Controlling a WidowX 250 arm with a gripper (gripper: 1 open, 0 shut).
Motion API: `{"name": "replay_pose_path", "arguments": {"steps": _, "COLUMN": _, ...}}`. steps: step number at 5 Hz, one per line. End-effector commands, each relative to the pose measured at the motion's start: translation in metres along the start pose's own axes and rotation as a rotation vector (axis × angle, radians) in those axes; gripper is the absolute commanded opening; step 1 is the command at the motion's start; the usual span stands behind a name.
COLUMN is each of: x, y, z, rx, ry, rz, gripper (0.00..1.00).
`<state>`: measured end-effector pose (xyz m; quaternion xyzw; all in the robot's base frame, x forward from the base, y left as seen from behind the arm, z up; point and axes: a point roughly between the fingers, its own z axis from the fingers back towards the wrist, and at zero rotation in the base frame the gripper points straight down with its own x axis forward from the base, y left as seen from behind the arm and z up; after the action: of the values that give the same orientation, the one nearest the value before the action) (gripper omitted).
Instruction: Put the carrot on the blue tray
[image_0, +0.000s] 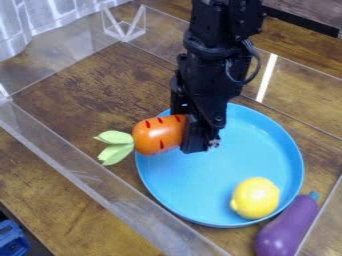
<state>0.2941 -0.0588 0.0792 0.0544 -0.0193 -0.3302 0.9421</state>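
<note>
The stubby orange toy carrot with green leafy top (154, 137) is held clamped in the black gripper (191, 133) over the left rim of the round blue plastic tray (267, 160), so lowering inward and releasing is judged next.

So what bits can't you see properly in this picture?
- Gripper fingertips: dark and blurred against the carrot, so exactly where they pinch it is unclear.
- Whether the carrot touches the blue tray: cannot tell.
- Eggplant: cut off by the bottom edge.
- Arm top: cut off by the top edge.
</note>
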Motion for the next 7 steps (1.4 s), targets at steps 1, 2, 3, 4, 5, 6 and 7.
{"name": "replay_pose_path", "arguments": {"steps": 1, "x": 0.010, "y": 0.004, "z": 0.004, "rx": -0.001, "ry": -0.049, "rz": 0.006, "gripper": 0.00}}
{"name": "replay_pose_path", "arguments": {"steps": 2, "x": 0.016, "y": 0.004, "z": -0.004, "rx": -0.010, "ry": -0.052, "rz": 0.006, "gripper": 0.00}}
{"name": "replay_pose_path", "arguments": {"steps": 3, "x": 0.017, "y": 0.015, "z": -0.004, "rx": -0.011, "ry": -0.042, "rz": 0.005, "gripper": 0.00}}
{"name": "replay_pose_path", "arguments": {"steps": 4, "x": 0.016, "y": 0.023, "z": -0.004, "rx": -0.007, "ry": -0.042, "rz": -0.002, "gripper": 0.00}}
{"name": "replay_pose_path", "arguments": {"steps": 5, "x": 0.018, "y": 0.023, "z": -0.008, "rx": -0.019, "ry": -0.036, "rz": -0.011, "gripper": 0.00}}
{"name": "replay_pose_path", "arguments": {"steps": 6, "x": 0.020, "y": 0.020, "z": -0.013, "rx": -0.032, "ry": -0.031, "rz": -0.024, "gripper": 1.00}}
{"name": "replay_pose_path", "arguments": {"steps": 7, "x": 0.019, "y": 0.022, "z": -0.018, "rx": -0.037, "ry": -0.026, "rz": -0.030, "gripper": 1.00}}
